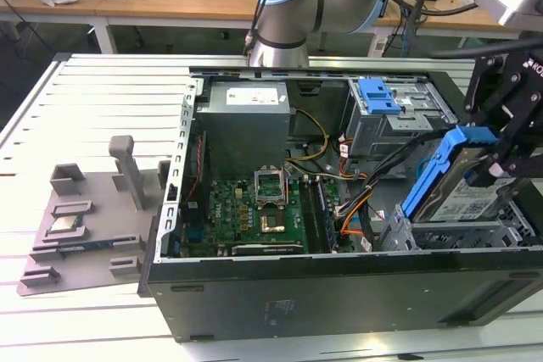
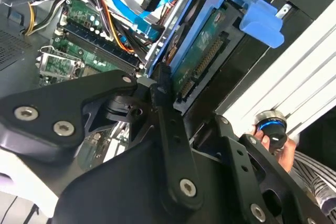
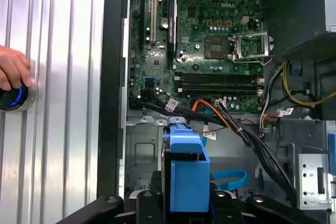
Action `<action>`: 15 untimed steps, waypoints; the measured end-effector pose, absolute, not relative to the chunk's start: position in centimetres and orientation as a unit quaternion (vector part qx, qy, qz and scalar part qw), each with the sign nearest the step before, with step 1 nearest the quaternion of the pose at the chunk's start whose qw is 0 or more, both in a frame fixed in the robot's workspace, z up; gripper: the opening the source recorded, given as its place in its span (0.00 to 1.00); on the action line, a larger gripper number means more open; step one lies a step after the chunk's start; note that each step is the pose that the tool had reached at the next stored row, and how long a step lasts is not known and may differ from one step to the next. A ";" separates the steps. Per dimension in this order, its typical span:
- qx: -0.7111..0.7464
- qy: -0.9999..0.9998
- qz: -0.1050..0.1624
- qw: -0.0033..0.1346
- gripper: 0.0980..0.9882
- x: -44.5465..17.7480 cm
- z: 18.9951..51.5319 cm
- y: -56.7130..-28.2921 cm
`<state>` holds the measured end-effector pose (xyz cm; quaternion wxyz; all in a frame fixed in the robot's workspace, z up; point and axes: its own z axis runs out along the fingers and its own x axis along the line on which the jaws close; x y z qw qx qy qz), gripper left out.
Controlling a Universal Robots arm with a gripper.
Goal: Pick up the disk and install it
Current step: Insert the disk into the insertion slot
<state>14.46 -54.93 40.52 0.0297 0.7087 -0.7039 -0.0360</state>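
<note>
The disk (image 1: 462,192), a silver drive with a white label in a bright blue caddy, hangs steeply tilted over the metal drive cage (image 1: 458,233) at the exterior view's right end of the open computer case (image 1: 339,294). My gripper (image 1: 502,165) is shut on it from the right. In the second wrist view the disk (image 2: 202,59) shows edge-on with its connector, a black finger (image 2: 161,85) pressed to its side. In the first wrist view the caddy (image 3: 186,174) sits between my two fingers, above the cage floor.
A motherboard (image 1: 254,209), power supply (image 1: 246,125) and loose cables (image 1: 365,197) fill the case. A blue latch on a metal cage (image 1: 379,97) sits behind. A grey fixture (image 1: 85,226) holding a small chip (image 1: 64,225) lies left. A hand (image 3: 13,69) rests on a lit button (image 3: 10,97).
</note>
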 end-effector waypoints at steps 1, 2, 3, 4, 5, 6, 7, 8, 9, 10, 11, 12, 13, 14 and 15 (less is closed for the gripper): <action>0.709 -0.704 -0.036 0.030 0.30 14.5 40.4 -54.9; 0.709 -0.704 -0.036 0.030 0.30 14.5 40.1 -54.9; 0.709 -0.704 -0.036 0.030 0.30 14.5 39.9 -54.9; 0.709 -0.704 -0.036 0.030 0.30 14.5 39.7 -54.9; 0.709 -0.704 -0.036 0.030 0.30 14.5 39.4 -54.9; 0.709 -0.704 -0.036 0.030 0.30 14.5 39.2 -54.9; 0.709 -0.704 -0.036 0.030 0.30 14.5 39.0 -54.9; 0.709 -0.704 -0.036 0.030 0.30 14.5 38.7 -54.9; 0.709 -0.704 -0.036 0.030 0.30 14.5 38.5 -54.9; 0.709 -0.704 -0.036 0.030 0.30 14.5 38.4 -54.9; 0.709 -0.704 -0.036 0.030 0.30 14.5 38.4 -54.9; 0.709 -0.704 -0.036 0.030 0.30 14.5 38.4 -54.9; 0.709 -0.704 -0.036 0.030 0.30 14.5 38.4 -54.9; 0.709 -0.704 -0.036 0.030 0.30 14.5 38.4 -54.9; 0.709 -0.704 -0.036 0.030 0.30 14.5 38.4 -54.9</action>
